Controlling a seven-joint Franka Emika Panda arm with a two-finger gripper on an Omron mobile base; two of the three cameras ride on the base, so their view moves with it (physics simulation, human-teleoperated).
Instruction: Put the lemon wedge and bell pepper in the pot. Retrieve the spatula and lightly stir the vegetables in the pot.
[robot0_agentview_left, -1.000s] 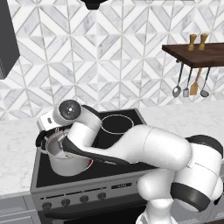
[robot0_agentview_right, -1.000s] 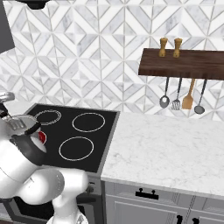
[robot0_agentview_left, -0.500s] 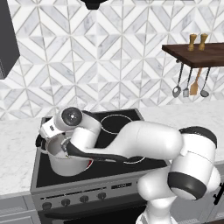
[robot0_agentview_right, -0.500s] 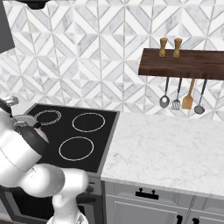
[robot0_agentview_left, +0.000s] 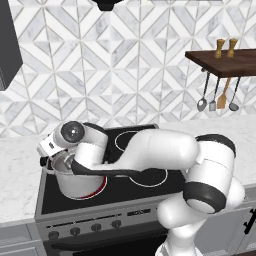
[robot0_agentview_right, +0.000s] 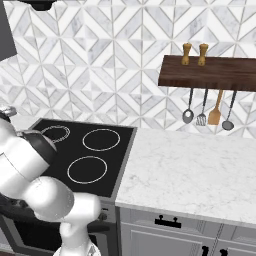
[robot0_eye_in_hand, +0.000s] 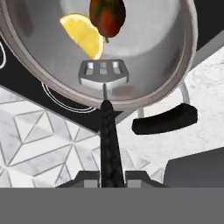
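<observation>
I have the gripper (robot0_eye_in_hand: 106, 177) clamped tight on the black handle of the spatula (robot0_eye_in_hand: 103, 74), jaws narrow with the handle pinched between them. The handle runs straight ahead of the tool, and the slotted grey head is down inside the pot (robot0_eye_in_hand: 188, 52), close to or on its pale floor; I cannot tell which.

Just beyond the spatula head lies the lemon wedge (robot0_eye_in_hand: 83, 35), near its far edge but apparently not touching. Beside the wedge, a little further from the tool, sits the bell pepper (robot0_eye_in_hand: 107, 17), dark red and green, partly cut off by the frame. Both vegetables are in the pot, so I judge the loading done and the stirring in hand.

From the left base camera, the pot (robot0_agentview_left: 75, 182) stands on the front-left burner of the stove (robot0_agentview_left: 120, 195), with the wrist directly above its mouth.

Risks as I assess them:
- The handle passes close over the near rim. A wide sweep could lever it against the steel and drag or tip the pot.
- The pot's black side handle (robot0_eye_in_hand: 164, 120) lies just to one side of the tool; a lateral stroke with the wrist low might catch it.
- A fast push could flick the small wedge up the wall and out.
- The grip is on a thin round handle; resistance from the pepper may twist the spatula in the jaws.
</observation>
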